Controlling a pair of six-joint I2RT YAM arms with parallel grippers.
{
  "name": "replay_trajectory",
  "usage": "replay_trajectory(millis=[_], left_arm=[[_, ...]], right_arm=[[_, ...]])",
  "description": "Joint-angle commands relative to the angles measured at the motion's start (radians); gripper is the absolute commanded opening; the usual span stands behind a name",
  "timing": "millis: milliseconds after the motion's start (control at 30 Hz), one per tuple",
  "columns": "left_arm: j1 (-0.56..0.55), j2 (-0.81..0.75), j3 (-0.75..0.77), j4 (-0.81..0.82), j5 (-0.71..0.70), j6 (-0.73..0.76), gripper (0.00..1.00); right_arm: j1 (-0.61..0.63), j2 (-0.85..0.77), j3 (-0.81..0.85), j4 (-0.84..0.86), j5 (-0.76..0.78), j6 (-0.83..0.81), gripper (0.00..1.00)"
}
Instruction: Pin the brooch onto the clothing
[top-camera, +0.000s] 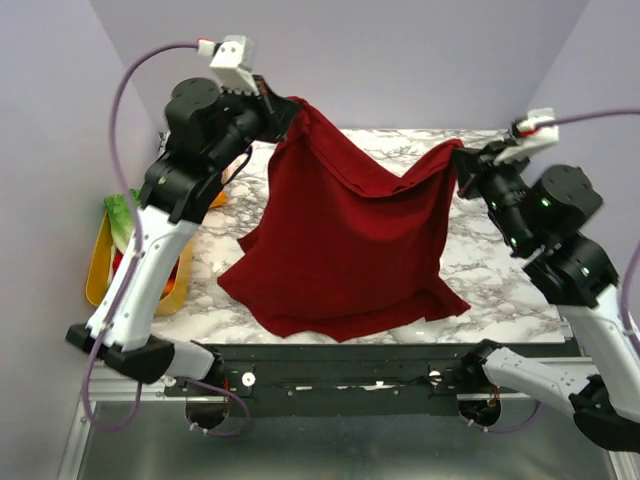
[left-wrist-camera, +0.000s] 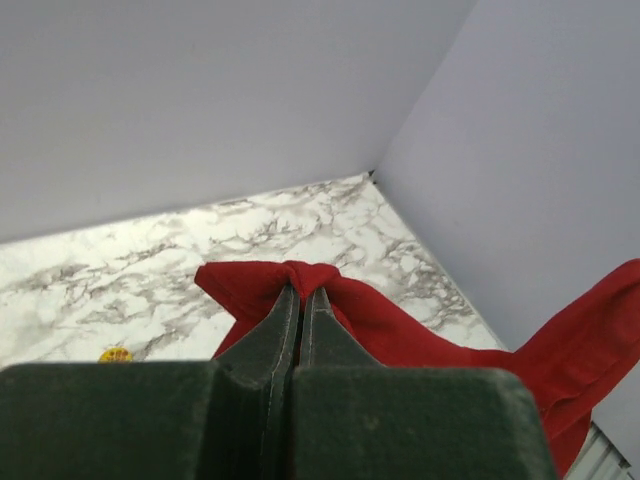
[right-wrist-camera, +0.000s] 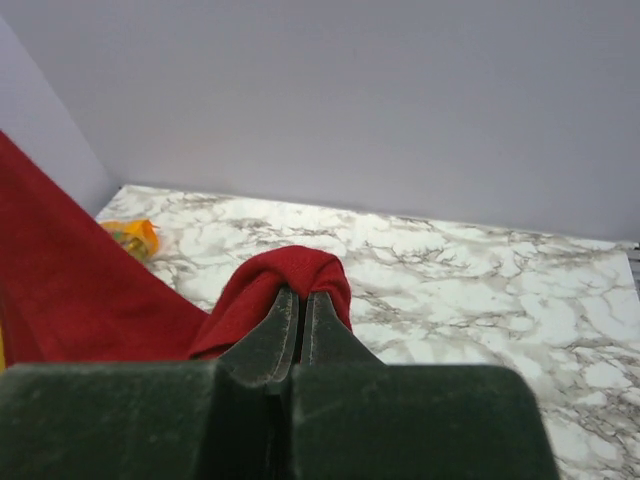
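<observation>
The clothing (top-camera: 345, 235), a dark red T-shirt, hangs stretched between both arms, and its lower part trails on the marble table (top-camera: 500, 270). My left gripper (top-camera: 285, 108) is shut on one upper corner, and the cloth (left-wrist-camera: 300, 275) bunches over its tips (left-wrist-camera: 303, 290). On the other upper corner my right gripper (top-camera: 462, 158) is shut, with a fold of fabric (right-wrist-camera: 295, 265) wrapped around its tips (right-wrist-camera: 303, 292). The brooch (left-wrist-camera: 115, 354), a tiny yellow disc, lies on the table beyond the left gripper's jaws. In the top view the brooch is hidden.
A yellow-orange basket (top-camera: 100, 265) with green items stands on the table at its left edge beside the left arm. An orange packet (right-wrist-camera: 135, 237) lies on the marble near the back wall. Lilac walls close in the back and both sides.
</observation>
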Motion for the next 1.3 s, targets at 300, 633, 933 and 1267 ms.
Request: replay_trajectory(millis=[300, 633, 933, 1267], left_arm=[[0.197, 0.551, 0.848, 0.047, 0.143, -0.195, 0.00], [0.239, 0.451, 0.576, 0.263, 0.116, -0.184, 0.00], [0.201, 0.237, -0.335, 0.617, 0.159, -0.257, 0.00], [0.078, 0.054, -0.961, 0.699, 0.082, -0.257, 0.00]], right_arm=[[-0.426, 0.570, 0.710, -0.011, -0.493, 0.145, 0.01], [-0.526, 0.609, 0.774, 0.047, -0.496, 0.116, 0.00], [-0.529, 0.426, -0.084, 0.228, -0.406, 0.197, 0.00], [-0.528, 0.236, -0.665, 0.259, -0.379, 0.335, 0.00]])
